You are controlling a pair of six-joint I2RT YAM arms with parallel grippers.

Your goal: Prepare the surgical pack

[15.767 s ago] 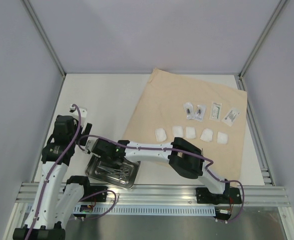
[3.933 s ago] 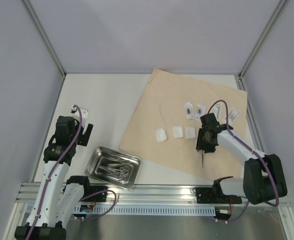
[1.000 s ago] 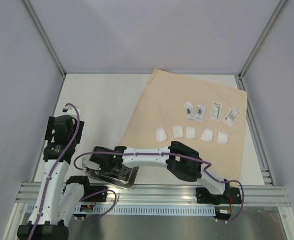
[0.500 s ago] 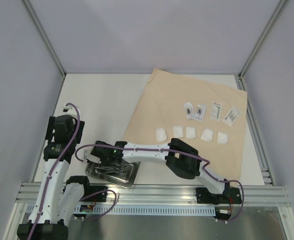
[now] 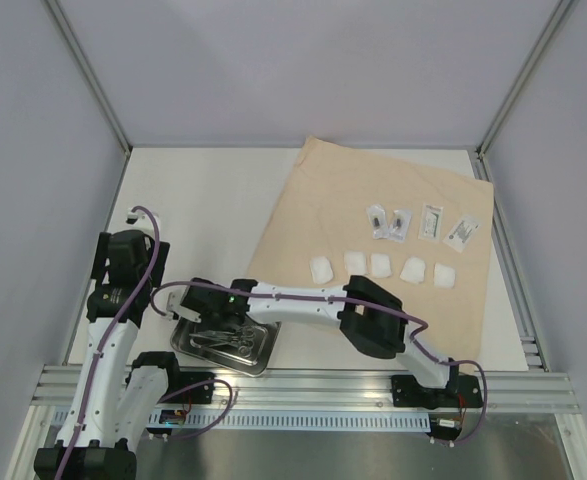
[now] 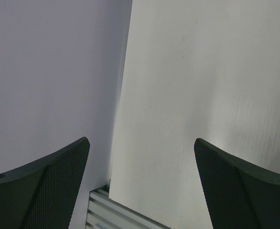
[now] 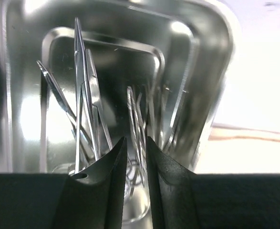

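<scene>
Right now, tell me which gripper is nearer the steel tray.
Right. The right gripper hangs directly over the steel tray, above the instruments in it. The left gripper is off to the tray's left, over the table.

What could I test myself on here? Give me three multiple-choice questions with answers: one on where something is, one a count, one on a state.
1. Where does the steel tray sit?
A) on the bare table, beside the tan sheet
B) on the middle of the sheet
C) against the back wall

2. How many white gauze pads lie on the sheet?
A) three
B) five
C) eight

3. How is the left gripper set?
A) clamped on a gauze pad
B) shut, empty
C) wide open, empty

Answers:
1 A: the tray rests on bare tabletop at the near left, next to the sheet's near corner.
2 B: five pads lie in a row across the sheet.
3 C: its jaws stand far apart with nothing between them.
</scene>
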